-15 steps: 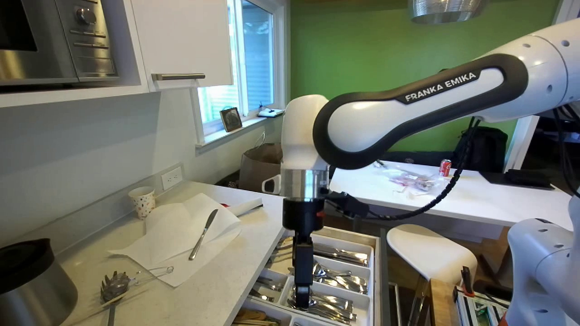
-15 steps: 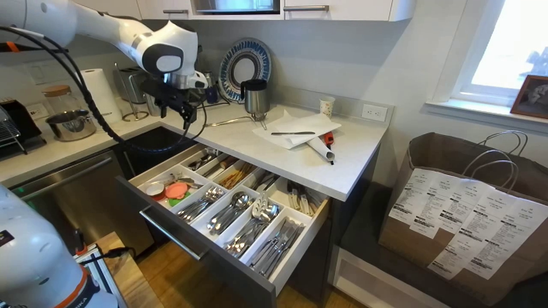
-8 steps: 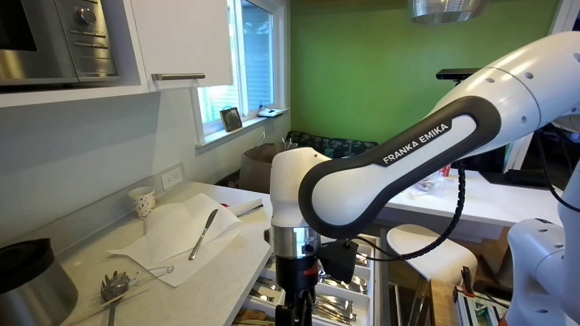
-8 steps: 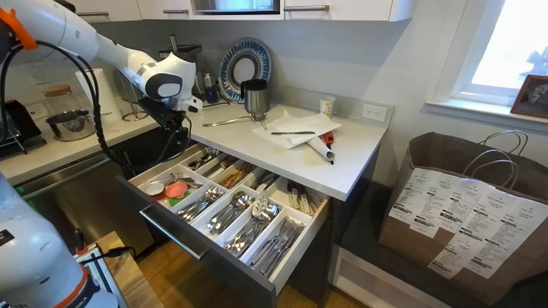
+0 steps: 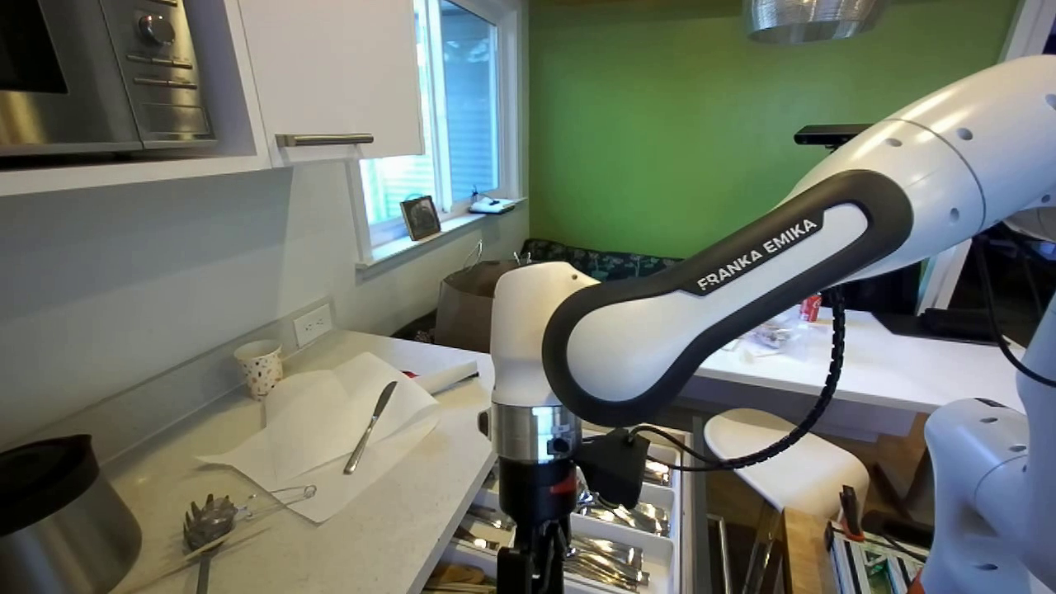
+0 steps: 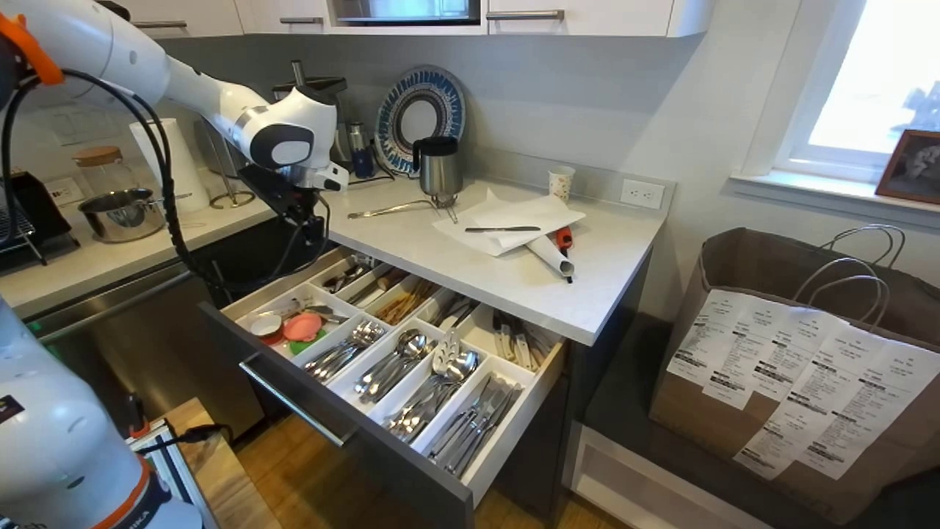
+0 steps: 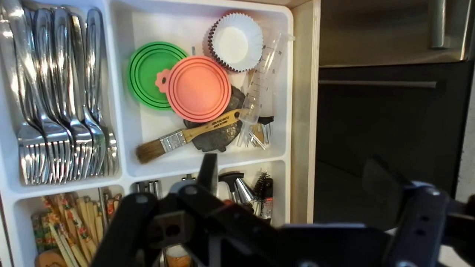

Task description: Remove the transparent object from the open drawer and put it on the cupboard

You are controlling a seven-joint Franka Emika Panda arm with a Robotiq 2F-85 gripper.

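"Where is the clear tube (image 7: pixel 264 78)?"

"In the open drawer (image 7: pixel 304 111), tilted beside the paper baking cups (image 7: pixel 235 43); its lower end seems to overlap the brush handle (image 7: pixel 213 124)."

"And the gripper (image 7: pixel 297 173)?"

"Its fingers (image 7: pixel 208 172) stand wide apart."

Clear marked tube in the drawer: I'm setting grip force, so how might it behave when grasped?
The clear marked tube looks like see-through plastic, so it's probably light. Its straight form suggests stiffness. Its rounded-looking sides may let it roll if nudged.
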